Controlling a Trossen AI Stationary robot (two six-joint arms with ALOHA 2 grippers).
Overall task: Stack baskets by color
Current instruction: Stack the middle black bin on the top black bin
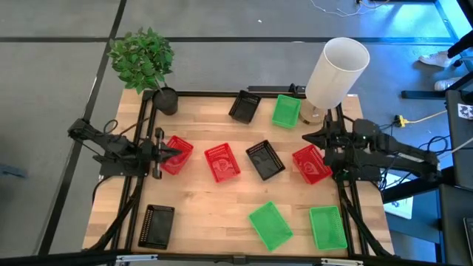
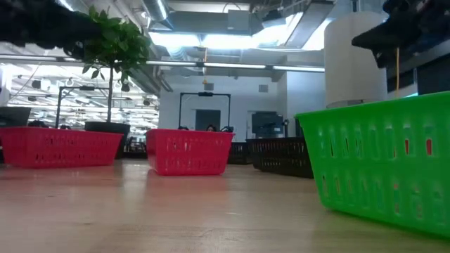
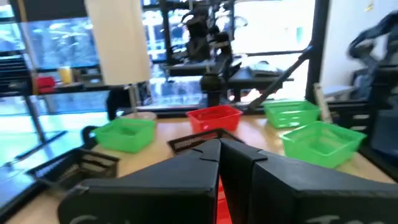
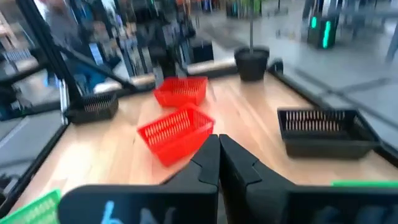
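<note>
Nine baskets lie scattered on the wooden table (image 1: pixel 199 207). The red ones are at the left (image 1: pixel 177 166), the middle (image 1: pixel 222 162) and the right (image 1: pixel 311 163). The black ones are at the far middle (image 1: pixel 244 106), the centre (image 1: pixel 264 159) and the near left (image 1: pixel 156 225). The green ones are at the far right (image 1: pixel 286 111) and near right (image 1: pixel 270 225) (image 1: pixel 327 227). My left gripper (image 1: pixel 176 153) (image 3: pixel 219 146) is shut and hovers above the left red basket. My right gripper (image 1: pixel 304 137) (image 4: pixel 219 140) is shut, raised beside the right red basket.
A tall white cylinder (image 1: pixel 336 70) stands at the far right corner, close behind my right arm. A potted plant (image 1: pixel 148 63) stands at the far left corner. A black frame (image 1: pixel 222 94) runs round the table's edges. Bare wood shows between the near baskets.
</note>
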